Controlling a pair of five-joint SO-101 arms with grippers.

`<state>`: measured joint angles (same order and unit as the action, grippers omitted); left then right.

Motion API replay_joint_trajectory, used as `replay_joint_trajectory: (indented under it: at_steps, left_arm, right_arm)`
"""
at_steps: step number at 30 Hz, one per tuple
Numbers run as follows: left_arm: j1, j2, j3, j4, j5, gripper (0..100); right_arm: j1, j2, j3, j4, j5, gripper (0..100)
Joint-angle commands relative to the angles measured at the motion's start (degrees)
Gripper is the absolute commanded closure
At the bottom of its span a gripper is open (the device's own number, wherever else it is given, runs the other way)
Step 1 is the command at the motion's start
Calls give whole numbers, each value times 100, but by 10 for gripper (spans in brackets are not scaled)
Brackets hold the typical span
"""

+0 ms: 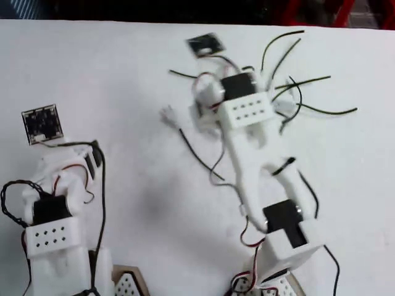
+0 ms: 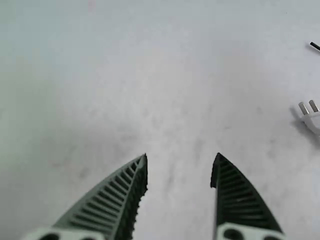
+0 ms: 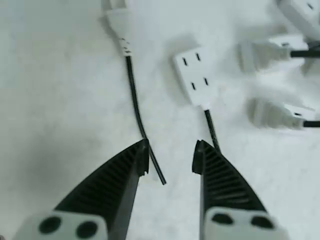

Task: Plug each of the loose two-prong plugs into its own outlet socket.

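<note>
A loose white two-prong plug [image 1: 166,115] lies on the white table with its black cord [image 1: 200,159] trailing toward the right arm [image 1: 247,111]. In the right wrist view my right gripper [image 3: 170,152] is open, and the free end of that plug's cord [image 3: 137,110] lies between its fingertips, close to one of them. The plug [image 3: 116,17] lies beyond. A white outlet block [image 3: 195,75] with two pairs of slots lies just ahead. My left gripper [image 2: 180,159] stands open over bare table, with a white plug [image 2: 310,116] off to its side, prongs showing.
Two more white plugs [image 3: 262,50] [image 3: 272,114] with black cords lie beside the outlet block. Several black cords [image 1: 308,83] fan out past the right arm. The left arm [image 1: 54,231] sits at the near left with its own cabling. The table's far edge [image 1: 123,22] runs along the top.
</note>
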<state>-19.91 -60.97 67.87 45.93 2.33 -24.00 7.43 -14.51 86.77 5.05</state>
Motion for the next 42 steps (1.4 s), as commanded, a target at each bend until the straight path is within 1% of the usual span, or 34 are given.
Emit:
replay_joint_trajectory:
  at_steps: [1,4,7,15,20,28,31,35,37,40,42]
  left_arm:
    - [-66,-110,-26,-141,35,785]
    - [-66,-110,-26,-141,35,785]
    - [-66,-110,-26,-141,35,785]
    - [-66,-110,-26,-141,35,785]
    - [-66,-110,-26,-141,35,785]
    - [-66,-110,-26,-141,35,785]
    - [-66,-110,-26,-141,35,785]
    - [-66,-110,-26,-141,35,785]
    - [-66,-110,-18,-141,35,785]
    - [-66,-110,-18,-141,35,785]
    - [-66,-110,-18,-141,26,785]
  right_arm:
    - [-558,233,-229,-470,-114,857]
    - [-804,822,-264,-998,-114,857]
    - [-901,1402,-273,-1508,-114,857]
    - [-875,2378,-281,-2563,-114,857]
    - [-831,2730,-281,-2923,-114,857]
    - [-567,2774,-290,-3029,-114,857]
    - [-567,2747,-325,-3064,-114,857]
    - [-602,3073,-651,-3081,-114,858]
    - [-611,3292,-844,-2976,-114,885]
    - [-602,3538,-1178,-2686,-105,985]
    - [-576,3582,-1398,-2273,-105,970]
